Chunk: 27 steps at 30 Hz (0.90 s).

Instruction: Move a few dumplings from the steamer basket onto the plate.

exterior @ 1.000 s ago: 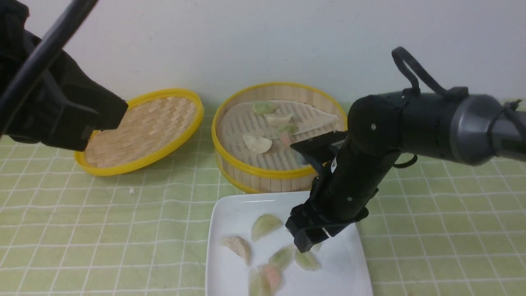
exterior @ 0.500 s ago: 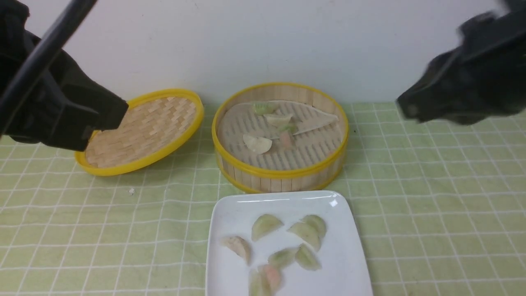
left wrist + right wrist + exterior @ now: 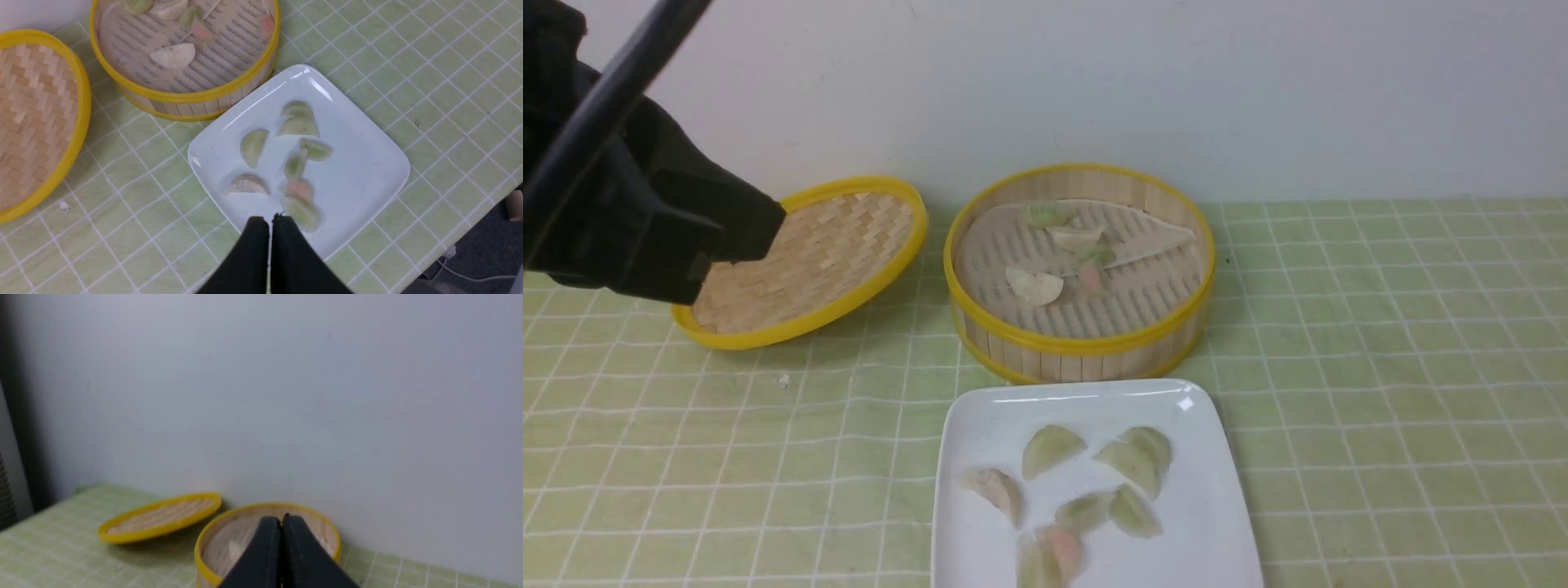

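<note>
The steamer basket [image 3: 1078,349] stands at the back middle of the table with several dumplings [image 3: 1035,286] on its paper liner. Just in front of it lies the white plate [image 3: 1209,523], holding several pale green dumplings [image 3: 1052,447] and one pink-tinged dumpling [image 3: 1063,549]. My left gripper [image 3: 269,220] hangs shut and empty high above the table, to the left of the plate. Its arm [image 3: 662,220] fills the upper left of the front view. My right gripper [image 3: 281,519] is shut and empty, raised level, pointing toward the basket [image 3: 204,555] and the wall. It is out of the front view.
The shallow woven lid [image 3: 809,261] leans to the left of the basket. A green checked cloth [image 3: 1380,367] covers the table, and a white wall runs close behind the basket. The table's edge [image 3: 470,228] drops off near the plate.
My right arm has lifted off the plate, swung up to the right and left the front view. Two dumplings it was covering now show on the plate. The left arm has barely moved.
</note>
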### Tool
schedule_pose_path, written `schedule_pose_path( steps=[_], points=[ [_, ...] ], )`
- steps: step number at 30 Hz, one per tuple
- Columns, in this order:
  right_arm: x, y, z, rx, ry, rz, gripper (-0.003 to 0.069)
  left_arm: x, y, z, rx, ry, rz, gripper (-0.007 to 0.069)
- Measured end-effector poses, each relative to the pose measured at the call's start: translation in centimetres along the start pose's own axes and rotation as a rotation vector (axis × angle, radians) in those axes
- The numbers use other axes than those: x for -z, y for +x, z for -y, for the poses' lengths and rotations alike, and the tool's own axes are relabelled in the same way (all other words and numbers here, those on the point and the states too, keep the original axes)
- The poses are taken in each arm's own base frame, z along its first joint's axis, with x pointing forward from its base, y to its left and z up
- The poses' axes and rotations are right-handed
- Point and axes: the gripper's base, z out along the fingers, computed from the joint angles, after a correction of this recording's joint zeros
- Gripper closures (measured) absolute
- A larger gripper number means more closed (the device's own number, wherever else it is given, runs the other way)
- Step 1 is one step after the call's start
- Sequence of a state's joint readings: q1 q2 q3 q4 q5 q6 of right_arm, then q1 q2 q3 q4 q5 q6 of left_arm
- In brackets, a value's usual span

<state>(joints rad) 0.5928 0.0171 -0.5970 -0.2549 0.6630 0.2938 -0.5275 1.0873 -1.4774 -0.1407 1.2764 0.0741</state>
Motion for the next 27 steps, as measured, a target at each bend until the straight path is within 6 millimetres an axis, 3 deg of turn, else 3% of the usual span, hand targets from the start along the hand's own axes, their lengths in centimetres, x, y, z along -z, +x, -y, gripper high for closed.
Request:
schedule_pose_path(
  steps=[3,11,15,16,22,27],
  points=[
    [-0.7,2.5,0.5,-0.059,0.052,-0.028,0.0673,0.0,0.0,0.2,0.003,0.017,0.001,0.0631],
    [-2.6,3.0,0.3,-0.039,0.058,-0.032,0.0673,0.3,1.0,0.4,-0.014,0.037,0.058,0.0631],
    [-2.7,2.9,0.2,-0.036,0.052,-0.019,0.0673,1.7,2.8,0.6,-0.016,0.027,0.186,0.0631],
    [-2.7,2.9,0.2,-0.032,0.053,-0.018,0.0673,2.6,4.0,0.7,-0.016,0.019,0.276,0.0631],
    [-2.7,2.9,0.2,-0.029,0.053,-0.018,0.0673,3.5,7.9,0.7,0.006,0.0,0.571,0.0631],
    [-2.7,2.9,0.2,-0.029,0.053,-0.018,0.0673,3.6,10.3,0.8,0.033,0.02,0.669,0.0631]
  ],
)
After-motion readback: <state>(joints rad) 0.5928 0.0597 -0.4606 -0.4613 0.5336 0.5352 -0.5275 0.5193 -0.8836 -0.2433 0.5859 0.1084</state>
